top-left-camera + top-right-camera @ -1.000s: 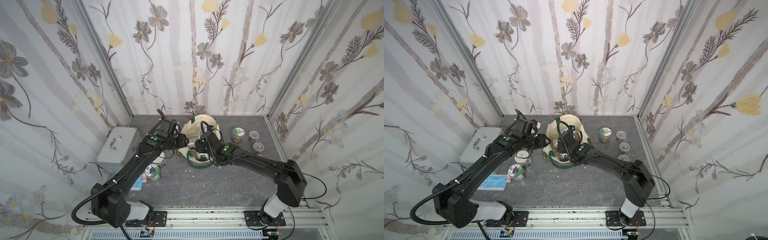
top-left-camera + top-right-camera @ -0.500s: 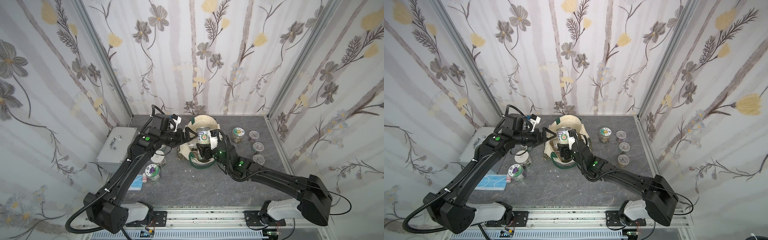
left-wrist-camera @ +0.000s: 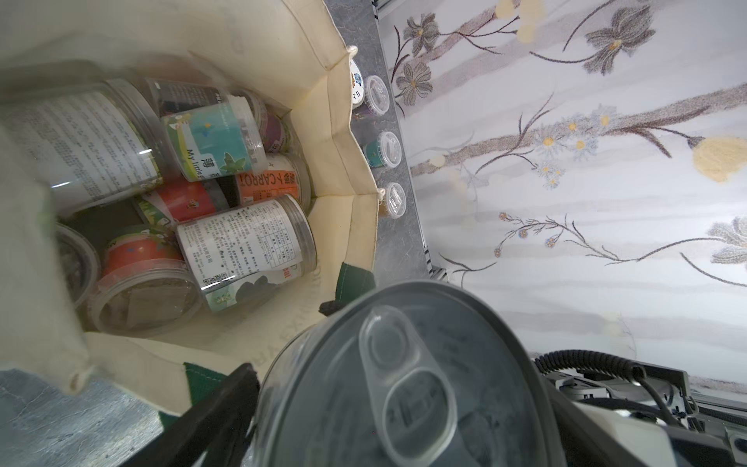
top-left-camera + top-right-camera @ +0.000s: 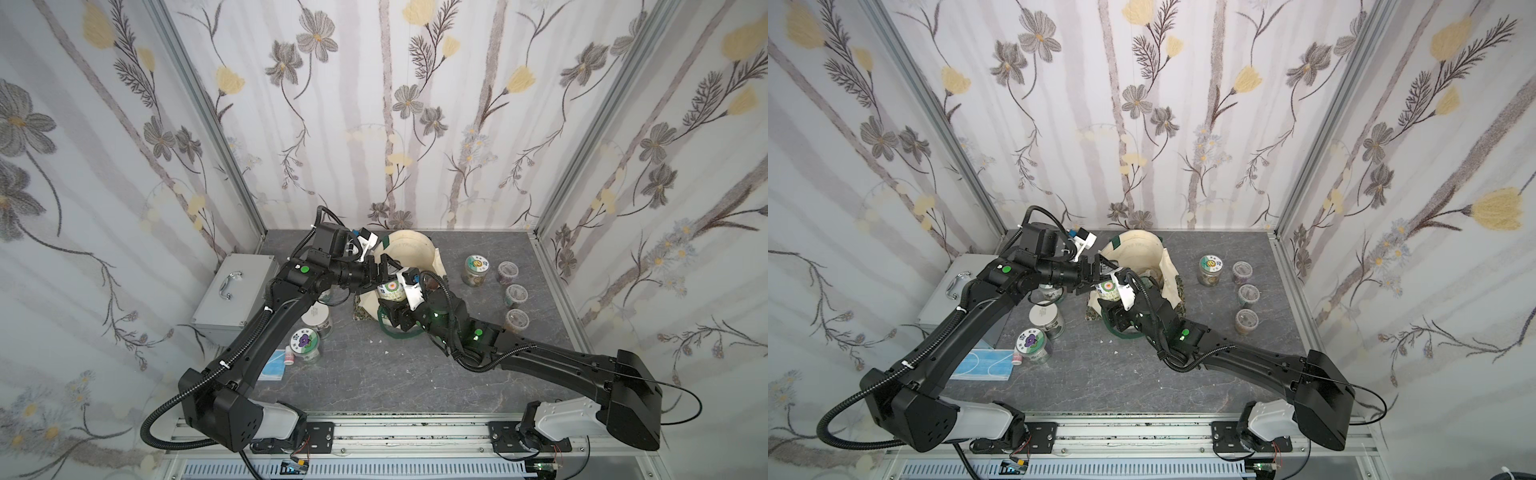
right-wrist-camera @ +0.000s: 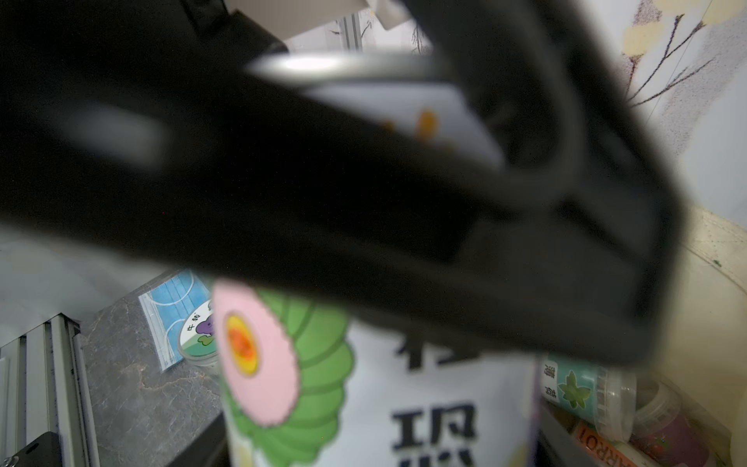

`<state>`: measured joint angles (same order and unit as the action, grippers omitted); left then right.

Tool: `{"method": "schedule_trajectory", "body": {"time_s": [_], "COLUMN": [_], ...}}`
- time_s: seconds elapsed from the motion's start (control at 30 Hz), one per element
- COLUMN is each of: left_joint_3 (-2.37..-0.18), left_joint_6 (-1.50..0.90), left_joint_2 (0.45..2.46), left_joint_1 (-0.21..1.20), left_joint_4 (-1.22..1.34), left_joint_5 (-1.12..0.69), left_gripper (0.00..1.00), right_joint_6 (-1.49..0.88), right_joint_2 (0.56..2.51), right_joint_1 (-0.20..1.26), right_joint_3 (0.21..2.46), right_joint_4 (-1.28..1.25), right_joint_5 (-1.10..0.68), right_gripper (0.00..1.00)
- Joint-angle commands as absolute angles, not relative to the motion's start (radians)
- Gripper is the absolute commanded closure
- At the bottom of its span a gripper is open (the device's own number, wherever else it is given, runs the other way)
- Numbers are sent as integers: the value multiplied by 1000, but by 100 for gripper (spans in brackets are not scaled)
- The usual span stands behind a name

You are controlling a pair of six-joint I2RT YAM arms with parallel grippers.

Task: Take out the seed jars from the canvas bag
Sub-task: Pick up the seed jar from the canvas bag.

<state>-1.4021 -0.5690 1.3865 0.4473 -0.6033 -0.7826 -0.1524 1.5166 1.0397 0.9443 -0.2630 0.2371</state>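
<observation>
Left wrist view: bag (image 3: 343, 161) mouth gapes, its cream wall slack and folded. A heap of jars (image 3: 246, 238) lies inside on their sides, tumbled against each other. The held jar (image 3: 404, 384) fills the foreground, a clear round end toward the lens; the top, with its pull-ring. A dark finger (image 3: 218, 408) of the left hand sits just beside it.

Both top views: held jar (image 4: 390, 287), pink-and-green flower print facing up, hangs over the bag's near edge, clear of the worktop (image 4: 374, 374). Right hand (image 4: 395, 305) is clamped on its body. Left hand (image 4: 383, 270) is spread wide, fingers either side of the jar; contact cannot be told. Probably a pass between hands, though that is a guess.

Already out: four jars (image 4: 508, 272) grouped on one side of the worktop, a few more (image 4: 305, 343) near the case (image 4: 237, 291). Most of the load remains bagged.

Handling, by judgement:
- Jars are rigid, smooth plastic and likely light. The round wall is slippery; the paper label offers some bite.
- Grip across the body at mid-height, jaws square to the axis. The lid rim looks a poorer hold.
- Jars lying flat will roll when a neighbour is lifted.
- The bag is soft: its wall may sag over the mouth or drag up with a jar, and the handles could snag.
</observation>
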Motion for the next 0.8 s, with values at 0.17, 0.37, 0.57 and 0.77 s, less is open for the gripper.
{"method": "schedule_trajectory", "body": {"time_s": [0.17,0.37,0.57,0.77], "left_joint_3": [-1404,-1402,-1387,-1338], "left_joint_6": [-551,-562,-560,-541], "left_joint_2": [1391,1383,1353,1281], "left_joint_1": [454,454,454,460], "left_joint_4": [-597,-591,-591,-620], "left_joint_5": [-821,-795,-719,-554], "left_gripper": [13,31,34,35], "right_joint_6": [-121,-121,-147,-198], "right_joint_2": [1520,1522,1499,1405], "right_joint_1": [1050,1051,1052,1051], "right_joint_3": [954,952,942,888], "right_joint_4": [-308,-294,-271,-261], "right_joint_5": [221,224,227,264], "right_gripper": [43,35,18,0]}}
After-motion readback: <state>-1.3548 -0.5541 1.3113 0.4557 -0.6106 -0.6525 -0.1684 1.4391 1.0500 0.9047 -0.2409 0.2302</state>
